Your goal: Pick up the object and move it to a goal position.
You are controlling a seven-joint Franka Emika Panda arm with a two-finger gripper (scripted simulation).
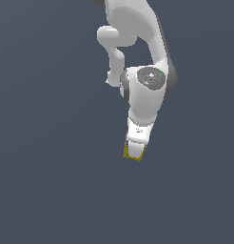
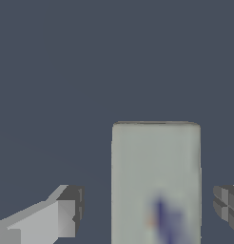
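Here we find the carton [image 2: 156, 183] lying on the grey bench [image 1: 52, 190], directly beneath the arm; in the exterior view only a yellow edge of it [image 1: 133, 155] peeks out below the hand, and in the wrist view its pale upper face shows with a smear of blue lettering. It sits between the two fingers [image 2: 66, 217] of the tool [image 2: 147, 212], which stands wide, with a clear gap on each side, so nothing is gripped yet. The carton is not centred: it lies nearer one finger than the other. We judge that to be the main risk, since the closer pad would meet the box first on closing and could push or twist it across the bench before the far pad arrives, leaving a crooked or shallow hold that slips during the lift. We cannot tell how far down the sides the fingertips reach. The arm [image 1: 142, 95] hangs almost straight down over the carton, wrist pointed at the bench, with the forearm leaning slightly toward the exterior view's left at its lower end.
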